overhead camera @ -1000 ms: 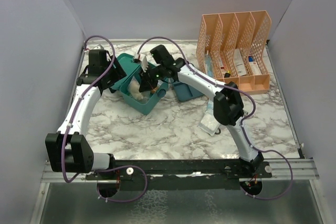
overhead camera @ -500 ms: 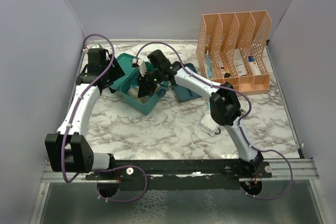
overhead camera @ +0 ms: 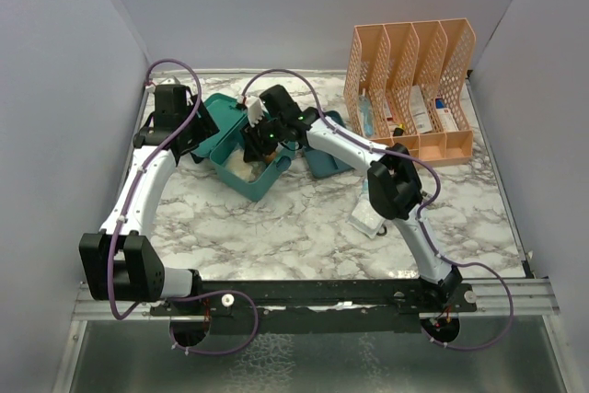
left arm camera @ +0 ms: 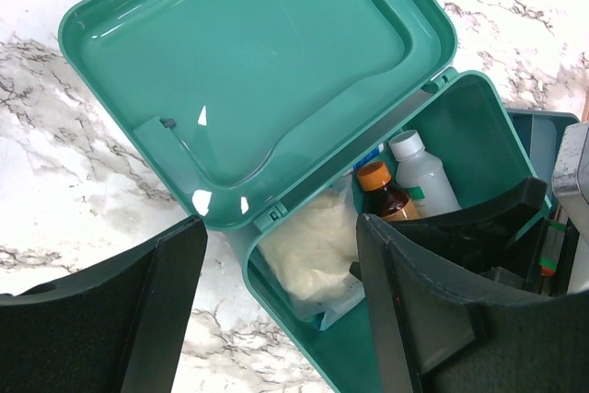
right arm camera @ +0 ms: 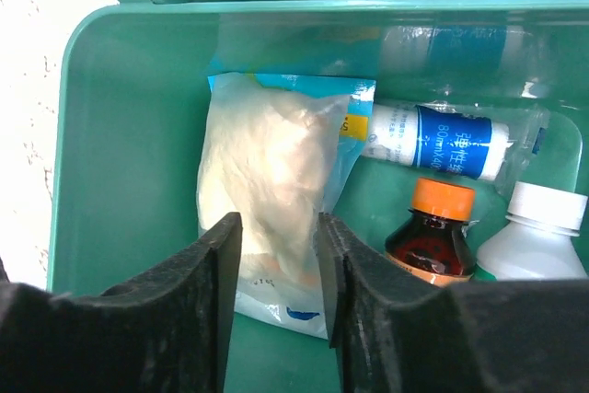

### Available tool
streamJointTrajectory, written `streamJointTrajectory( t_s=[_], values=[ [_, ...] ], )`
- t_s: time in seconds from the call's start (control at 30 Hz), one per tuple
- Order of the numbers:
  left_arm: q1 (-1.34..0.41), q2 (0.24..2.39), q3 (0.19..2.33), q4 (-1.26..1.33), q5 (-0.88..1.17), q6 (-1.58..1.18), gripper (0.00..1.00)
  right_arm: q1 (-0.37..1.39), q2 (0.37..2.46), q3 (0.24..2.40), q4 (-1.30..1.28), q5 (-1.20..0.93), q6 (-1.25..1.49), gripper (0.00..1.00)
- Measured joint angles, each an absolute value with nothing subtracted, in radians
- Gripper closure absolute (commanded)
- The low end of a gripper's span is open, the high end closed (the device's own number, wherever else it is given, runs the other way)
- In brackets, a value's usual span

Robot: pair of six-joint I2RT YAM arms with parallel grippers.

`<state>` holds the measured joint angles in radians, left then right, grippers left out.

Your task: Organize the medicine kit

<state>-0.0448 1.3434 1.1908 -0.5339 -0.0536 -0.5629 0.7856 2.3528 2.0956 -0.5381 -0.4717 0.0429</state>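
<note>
Medicine kit [overhead camera: 260, 181]: glossy teal plastic box with rounded corners, lid hinged open, on marbled surface [overhead camera: 304, 227].
Inside kit: soft white packet [right arm camera: 262, 181], amber bottle [right arm camera: 433, 227], white bottle [right arm camera: 538, 236].
Right pincer [right arm camera: 279, 227]: part-open over the packet, gripping nothing.
Left pincer [left arm camera: 281, 227]: wide and empty above the hinge.
Peach lattice organizer [overhead camera: 414, 80]: well right of kit.

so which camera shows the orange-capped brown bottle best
Right wrist: the orange-capped brown bottle sits close and sharp inside the medicine kit. Left wrist shows it smaller. In the top view the right arm covers it.
</note>
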Motion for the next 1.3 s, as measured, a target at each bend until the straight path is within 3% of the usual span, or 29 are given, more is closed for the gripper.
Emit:
streamJointTrajectory(
  t_s=[0.47,0.63,0.73,0.93,1.2,1.3],
  values=[
    [-0.045,1.346,1.210,-0.518,-0.012,-0.511,0.31,0.784,2.339,2.119,-0.501,-0.328,0.171,0.57],
    [-0.067,1.335,1.210,-0.479,0.073,-0.439,0.42,0.767,2.276,2.104,-0.489,-0.274,0.250,0.62],
    [-0.126,1.326,1.210,-0.453,0.120,-0.384,0.54,0.739,2.147,1.996,-0.447,-0.223,0.319,0.65],
    [-0.262,1.342,1.209,-0.434,0.138,-0.317,0.62,0.683,1.835,1.692,-0.345,-0.044,0.437,0.66],
    [-0.292,1.474,1.203,-0.469,0.068,-0.361,0.54,0.672,1.546,1.335,-0.393,0.193,0.602,0.66],
    [-0.292,1.522,1.195,-0.500,0.062,-0.385,0.57,0.672,1.515,1.254,-0.456,0.239,0.657,0.66]
  ],
)
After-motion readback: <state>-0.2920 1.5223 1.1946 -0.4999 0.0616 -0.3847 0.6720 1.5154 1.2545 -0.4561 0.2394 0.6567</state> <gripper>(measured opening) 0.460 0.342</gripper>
